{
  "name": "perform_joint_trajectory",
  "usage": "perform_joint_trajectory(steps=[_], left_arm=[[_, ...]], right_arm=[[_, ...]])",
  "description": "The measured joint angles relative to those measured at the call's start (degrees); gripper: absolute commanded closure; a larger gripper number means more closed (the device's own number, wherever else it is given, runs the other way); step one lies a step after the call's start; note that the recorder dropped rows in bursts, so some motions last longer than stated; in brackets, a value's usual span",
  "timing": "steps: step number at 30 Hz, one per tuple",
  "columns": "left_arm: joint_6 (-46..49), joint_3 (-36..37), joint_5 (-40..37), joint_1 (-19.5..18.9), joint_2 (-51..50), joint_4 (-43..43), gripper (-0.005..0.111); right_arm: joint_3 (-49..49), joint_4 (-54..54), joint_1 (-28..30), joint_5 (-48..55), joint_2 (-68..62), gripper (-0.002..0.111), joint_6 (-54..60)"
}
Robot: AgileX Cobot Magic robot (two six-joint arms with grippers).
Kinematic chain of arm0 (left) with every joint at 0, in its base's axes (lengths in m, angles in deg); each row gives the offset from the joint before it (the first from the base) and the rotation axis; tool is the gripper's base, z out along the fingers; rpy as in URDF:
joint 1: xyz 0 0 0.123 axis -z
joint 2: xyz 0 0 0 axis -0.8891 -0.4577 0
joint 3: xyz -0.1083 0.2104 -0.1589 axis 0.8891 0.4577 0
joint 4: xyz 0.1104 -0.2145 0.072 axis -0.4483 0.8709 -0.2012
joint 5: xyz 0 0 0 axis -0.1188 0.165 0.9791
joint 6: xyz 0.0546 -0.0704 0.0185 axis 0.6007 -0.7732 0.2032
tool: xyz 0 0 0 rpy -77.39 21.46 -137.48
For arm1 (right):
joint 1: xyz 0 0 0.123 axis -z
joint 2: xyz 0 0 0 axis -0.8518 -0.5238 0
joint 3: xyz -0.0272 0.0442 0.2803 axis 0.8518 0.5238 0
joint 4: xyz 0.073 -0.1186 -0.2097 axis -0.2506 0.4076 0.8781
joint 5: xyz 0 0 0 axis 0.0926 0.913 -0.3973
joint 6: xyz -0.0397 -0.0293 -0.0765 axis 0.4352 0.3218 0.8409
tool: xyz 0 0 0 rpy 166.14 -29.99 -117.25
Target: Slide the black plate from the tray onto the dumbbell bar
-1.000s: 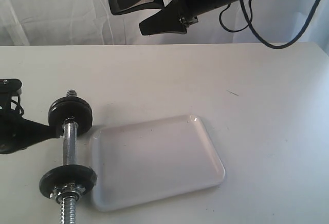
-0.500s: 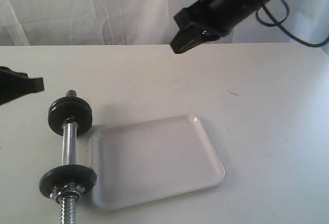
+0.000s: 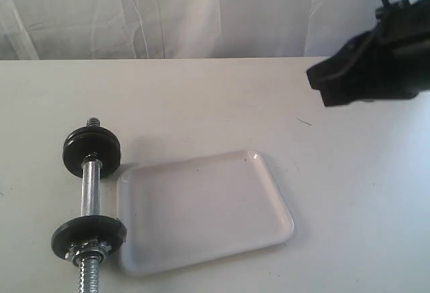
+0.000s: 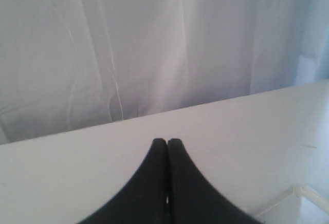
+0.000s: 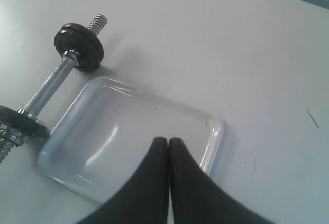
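Note:
The white tray point(image 3: 201, 212) lies on the table with nothing in it. Left of it lies the chrome dumbbell bar point(image 3: 90, 189), carrying three black plates, two at the far end point(image 3: 92, 150) and one at the near end point(image 3: 89, 234). No black plate shows on the tray. My right gripper point(image 3: 321, 86) hangs shut and empty high at the right, well away from the tray. Its wrist view looks down past the shut tips point(image 5: 168, 140) at the tray point(image 5: 118, 126), the bar point(image 5: 49, 88) and the plates point(image 5: 79, 41). My left gripper point(image 4: 167, 141) is shut and empty, out of the exterior view.
A white curtain point(image 3: 168, 11) closes off the back of the table. A tray corner point(image 4: 303, 198) shows at the edge of the left wrist view. A small dark mark point(image 3: 304, 121) lies on the table right of the tray.
My right arm has swung from above the table's middle to the far right, and its jaws have closed. My left gripper has pulled back off the left side of the exterior view.

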Motion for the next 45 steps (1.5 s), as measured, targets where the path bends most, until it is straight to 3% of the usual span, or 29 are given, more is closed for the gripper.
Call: perform_joint_trajectory(steps=[3,5,10,17,20,26,31,37,45], left_arm=[[0.38,4.75,2.03,0.00,1.88,0.24,0.107],[0.89,5.33,7.29,0.00,2.02,0.24,0.107],[1.26,5.33,16.20,0.00,2.13,0.34,0.107],[1.26,5.33,20.60,0.00,2.13,0.45,0.107],[1.26,5.33,21.14,0.00,2.13,0.45,0.107],[1.26,5.33,22.15,0.00,2.13,0.45,0.107],[1.26,5.33,22.67,0.00,2.13,0.55,0.107],[1.26,5.33,22.79,0.00,2.13,0.55,0.107],[1.26,5.33,22.79,0.00,2.13,0.55,0.107]], right_arm=[[7.87,-0.43,0.00,-3.47,7.56,0.108,-0.27],[10.57,-0.55,0.00,-3.38,10.88,0.108,-1.01],[11.54,-0.55,0.00,-2.35,13.84,0.108,-1.43],[12.67,-0.38,0.00,-3.65,14.45,0.108,-1.58],[17.41,0.01,0.00,-8.91,17.33,0.108,-1.99],[34.34,2.41,0.00,-30.22,29.23,0.108,-7.35],[45.61,14.73,0.10,-37.62,37.39,0.108,-17.30],[53.21,28.28,1.56,-36.13,44.57,0.108,-32.05],[54.02,31.72,4.70,-25.14,55.89,0.108,-34.57]])
